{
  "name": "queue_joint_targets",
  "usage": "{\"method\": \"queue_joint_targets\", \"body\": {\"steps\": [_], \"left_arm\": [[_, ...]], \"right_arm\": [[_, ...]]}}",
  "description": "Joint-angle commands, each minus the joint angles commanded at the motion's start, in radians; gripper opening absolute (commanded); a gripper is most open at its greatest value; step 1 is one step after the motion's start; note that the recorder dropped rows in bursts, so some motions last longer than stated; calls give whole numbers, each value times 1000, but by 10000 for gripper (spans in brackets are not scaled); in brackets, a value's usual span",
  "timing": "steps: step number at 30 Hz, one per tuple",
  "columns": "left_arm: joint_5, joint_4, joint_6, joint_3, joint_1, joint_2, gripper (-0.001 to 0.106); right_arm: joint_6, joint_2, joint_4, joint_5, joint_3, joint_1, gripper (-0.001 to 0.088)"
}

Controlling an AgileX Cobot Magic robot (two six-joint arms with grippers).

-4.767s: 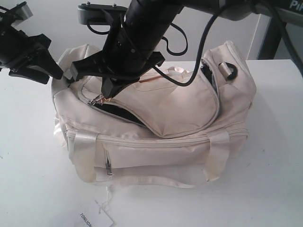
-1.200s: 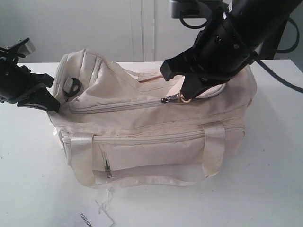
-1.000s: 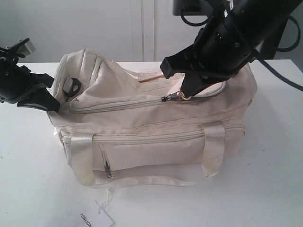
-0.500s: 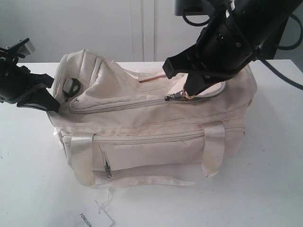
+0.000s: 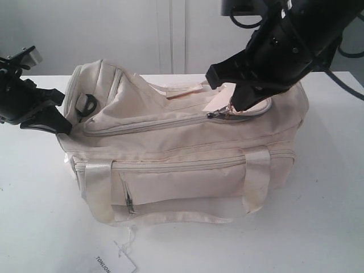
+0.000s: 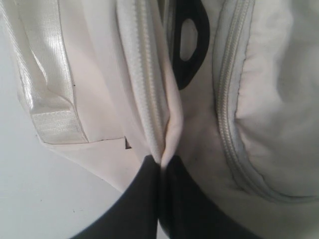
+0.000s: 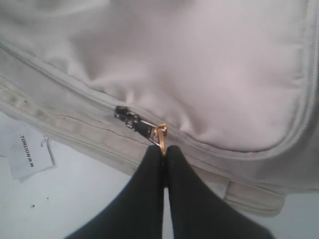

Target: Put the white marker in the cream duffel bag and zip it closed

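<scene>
White table (image 5: pixel 330 216), pale panelled wall (image 5: pixel 114 28) behind. On table, bag (image 5: pixel 187 153), top zip mostly drawn. Left gripper (image 6: pixel 160 162) pinched on bag's end fabric; right gripper (image 7: pixel 163 152) pinched on zip ring (image 7: pixel 160 132). Marker out of sight. Tag (image 5: pixel 116 263) cut off by frame edge.

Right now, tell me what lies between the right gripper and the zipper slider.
The gold ring, pinched in the right gripper, and its metal pull to the zipper slider; the right wrist view shows it.
</scene>
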Motion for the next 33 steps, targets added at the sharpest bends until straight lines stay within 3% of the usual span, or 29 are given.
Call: {"method": "queue_joint_targets", "body": {"steps": [7, 33], "left_arm": [[-8, 2, 0, 0, 0, 0, 0], [-33, 29, -2, 0, 0, 0, 0]], "right_arm": [[0, 0, 2, -9, 0, -50, 0], [0, 0, -4, -15, 0, -59, 0]]}}
